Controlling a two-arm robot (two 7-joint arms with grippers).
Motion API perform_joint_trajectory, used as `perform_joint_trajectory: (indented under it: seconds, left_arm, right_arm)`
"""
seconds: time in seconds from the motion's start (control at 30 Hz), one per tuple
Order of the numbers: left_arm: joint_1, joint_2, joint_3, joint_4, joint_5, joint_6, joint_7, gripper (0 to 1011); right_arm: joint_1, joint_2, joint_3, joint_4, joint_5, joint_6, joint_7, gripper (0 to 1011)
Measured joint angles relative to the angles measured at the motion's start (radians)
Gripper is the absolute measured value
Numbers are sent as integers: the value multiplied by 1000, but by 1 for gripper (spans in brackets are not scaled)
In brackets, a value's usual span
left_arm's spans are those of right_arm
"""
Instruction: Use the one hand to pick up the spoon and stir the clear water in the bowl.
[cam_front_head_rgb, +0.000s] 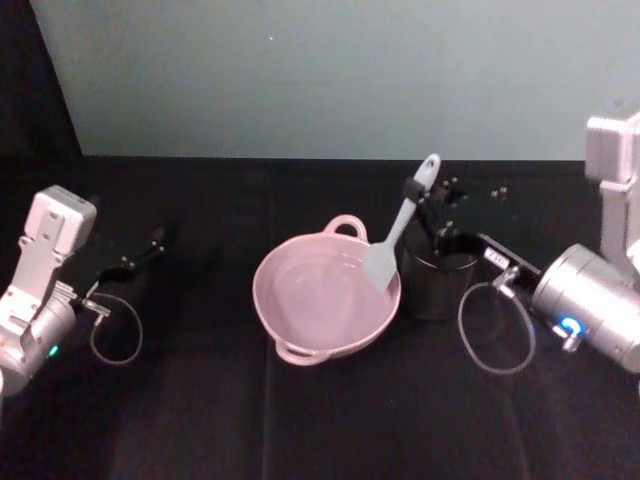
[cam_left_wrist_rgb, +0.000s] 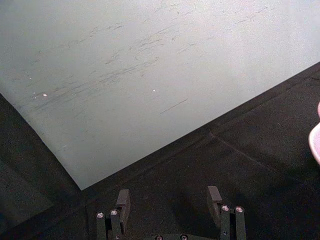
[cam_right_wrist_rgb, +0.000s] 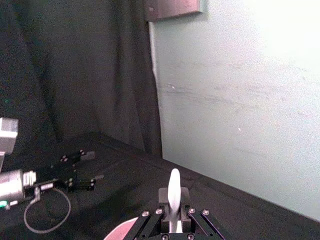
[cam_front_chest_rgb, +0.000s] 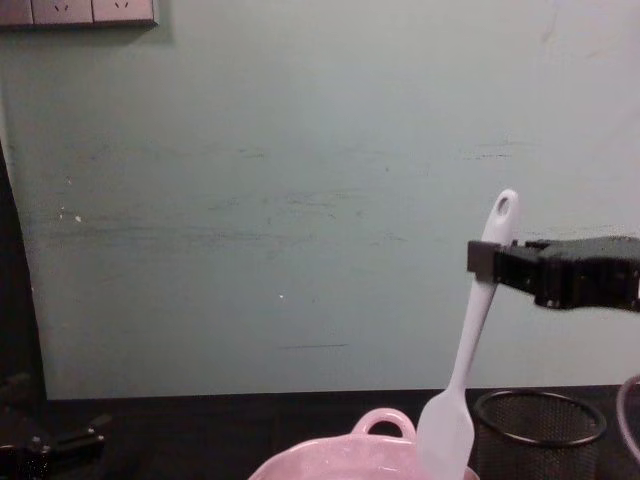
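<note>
Over on the left, the left gripper (cam_front_head_rgb: 148, 247) is resting low above the black table (cam_front_head_rgb: 200, 420), well apart from the bowl, with a thin cable loop (cam_front_head_rgb: 115, 332) hanging beside its silver wrist. Its 2 fingers (cam_left_wrist_rgb: 122, 199) are standing spread apart with nothing between them, pointing toward the pale green wall (cam_left_wrist_rgb: 150, 75).

In the middle, the pink bowl (cam_front_head_rgb: 320, 345) is sitting on the table with 1 loop handle toward the wall and another toward the robot. Clear water is lying in it.

The white spoon (cam_front_head_rgb: 398, 232) is hanging tilted over the bowl's right side, handle end up and toward the right, flat blade down just inside the rim. From the chest view the spoon (cam_front_chest_rgb: 468, 345) is reaching down to rim level, and I cannot tell whether the blade is touching the water.

The right gripper (cam_front_head_rgb: 415, 190) is clamping the spoon's handle high up, just below the small hole at its end, with its fingers closed tight on both sides of the handle (cam_right_wrist_rgb: 173, 195). It is hovering above a black mesh cup (cam_front_head_rgb: 435, 290), which is standing just beside the bowl on the right. Farther right, the gripper's silver wrist (cam_front_head_rgb: 590, 305) is glowing with a blue ring, and a second cable loop (cam_front_head_rgb: 495, 328) is hanging under it.
</note>
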Motion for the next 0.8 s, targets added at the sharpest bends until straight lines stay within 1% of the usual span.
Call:
perform_joint_trajectory:
  seconds: [0.07,0.1,0.2,0.23,0.3,0.33,0.5,0.53,0.63,0.8]
  left_arm:
    - [0,0,0,0,0,0,0,1011]
    - [0,0,0,0,0,0,0,1011]
    - [0,0,0,0,0,0,0,1011]
    - [0,0,0,0,0,0,0,1011]
    - [0,0,0,0,0,0,0,1011]
    - [0,0,0,0,0,0,0,1011]
    - [0,0,0,0,0,0,0,1011]
    - [0,0,0,0,0,0,0,1011]
    - [0,0,0,0,0,0,0,1011]
    - [0,0,0,0,0,0,0,1011]
  right_arm:
    - [4,-1,11,-11,26,38,-13,125]
    - [5,-2,23,-20,49,65,-25,125]
    - [6,-2,43,-33,76,92,-42,125]
    - [4,-2,58,-43,95,108,-56,125]
    - [1,-4,77,-53,118,126,-72,125]
    - [-3,-7,93,-61,139,140,-86,125]
    - [-20,-15,148,-84,198,159,-128,125]
    - [-20,-15,148,-84,198,159,-128,125]
    - [-25,-14,172,-88,232,168,-145,125]
    - [-10,-11,179,-60,258,176,-153,125]
